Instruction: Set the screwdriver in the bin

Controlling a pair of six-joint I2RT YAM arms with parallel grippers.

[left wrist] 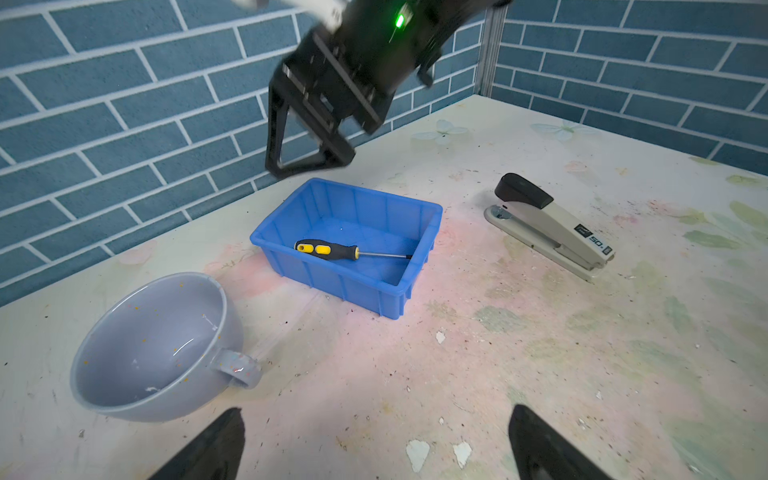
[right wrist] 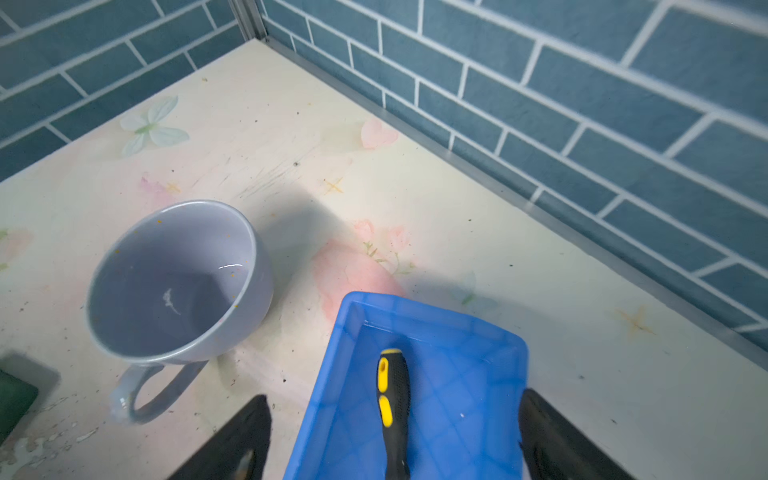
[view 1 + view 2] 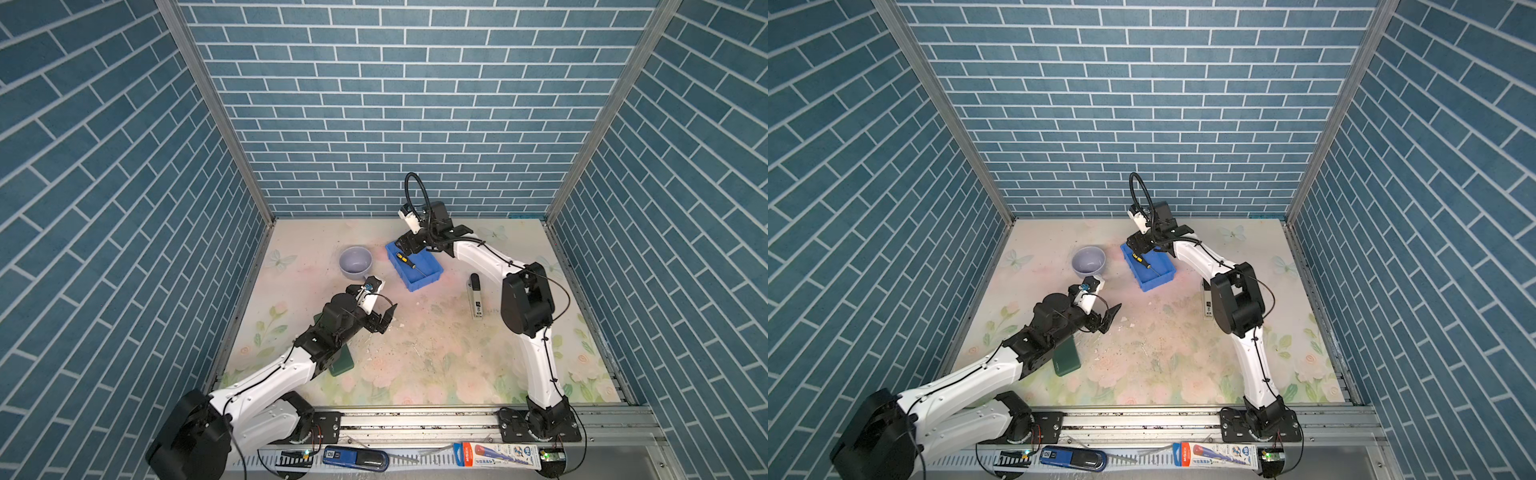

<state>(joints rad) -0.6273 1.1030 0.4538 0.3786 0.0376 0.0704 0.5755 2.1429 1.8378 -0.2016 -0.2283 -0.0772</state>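
Yellow-handled screwdriver (image 1: 326, 250) in bin (image 1: 432, 220), beneath right hand (image 2: 394, 399)

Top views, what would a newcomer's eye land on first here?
The bright blue bin toward the back of the table stands out, with the yellow-and-black screwdriver lying flat inside it. The right gripper hovers open just above the bin's far end. Left of the bin sits a grey-lilac cup.

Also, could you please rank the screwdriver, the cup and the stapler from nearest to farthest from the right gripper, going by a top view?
1. screwdriver, in the bin, just below the right gripper.
2. cup, left of the bin.
3. stapler, right of the bin, towards the front.
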